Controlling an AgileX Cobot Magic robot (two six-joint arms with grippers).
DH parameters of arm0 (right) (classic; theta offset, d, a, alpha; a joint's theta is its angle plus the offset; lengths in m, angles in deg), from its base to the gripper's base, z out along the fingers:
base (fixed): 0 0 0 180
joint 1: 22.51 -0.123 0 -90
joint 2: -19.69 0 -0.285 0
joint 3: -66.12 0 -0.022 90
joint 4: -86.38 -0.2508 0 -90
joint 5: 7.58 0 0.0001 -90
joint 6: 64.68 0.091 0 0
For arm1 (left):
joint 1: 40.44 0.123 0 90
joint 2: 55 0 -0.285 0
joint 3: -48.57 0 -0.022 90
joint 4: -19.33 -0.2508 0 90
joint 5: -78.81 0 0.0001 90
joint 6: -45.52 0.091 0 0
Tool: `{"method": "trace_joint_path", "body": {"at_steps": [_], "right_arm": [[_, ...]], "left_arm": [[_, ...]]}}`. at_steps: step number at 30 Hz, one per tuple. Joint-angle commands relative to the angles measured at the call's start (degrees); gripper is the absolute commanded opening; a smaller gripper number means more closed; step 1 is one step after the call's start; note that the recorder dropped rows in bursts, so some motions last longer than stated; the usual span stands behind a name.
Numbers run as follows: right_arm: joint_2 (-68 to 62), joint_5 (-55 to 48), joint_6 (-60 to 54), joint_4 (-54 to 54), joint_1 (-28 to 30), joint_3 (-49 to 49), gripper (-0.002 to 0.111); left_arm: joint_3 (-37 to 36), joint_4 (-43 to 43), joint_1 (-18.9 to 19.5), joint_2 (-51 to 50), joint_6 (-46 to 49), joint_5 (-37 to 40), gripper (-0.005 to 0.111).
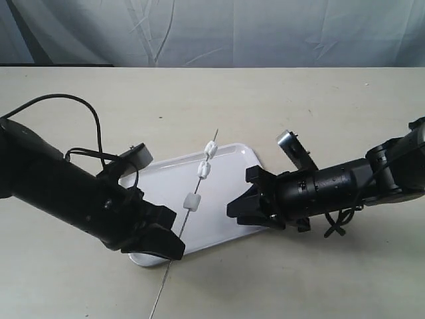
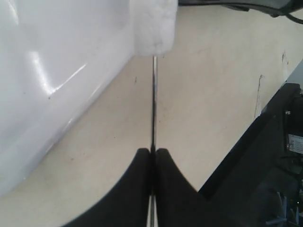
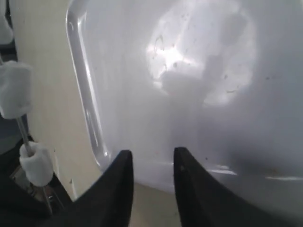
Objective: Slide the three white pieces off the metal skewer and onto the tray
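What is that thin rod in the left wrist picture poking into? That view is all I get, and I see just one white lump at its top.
Observer: That lump is one of three white pieces threaded along the metal skewer. The exterior view shows all three.
Visitor: Is the other arm helping?
Observer: No. The right gripper is open and empty, at the edge of the tray.
Visitor: Where do the pieces sit relative to that tray?
Observer: In the exterior view all three line up over it, the farthest one right at its far rim.
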Motion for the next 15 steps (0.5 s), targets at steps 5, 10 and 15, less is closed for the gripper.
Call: {"method": "trace_joint_path", "body": {"at_steps": [5, 10, 15], "right_arm": [[-3.7, -13.9, -6.2, -0.4, 0.0, 5.3, 0.030], [-3.7, -12.9, -7.7, -0.4, 0.0, 7.4, 0.030], [-3.7, -13.3, -7.9, -0.4, 0.0, 9.3, 0.030]], "left_arm": [[-1.6, 2.2, 2.0, 0.6, 1.2, 1.5, 0.000], [-7.7, 13.8, 4.4, 0.6, 10.1, 4.1, 0.000], [-14.2, 28.0, 5.1, 0.6, 22.9, 14.9, 0.000]]}}
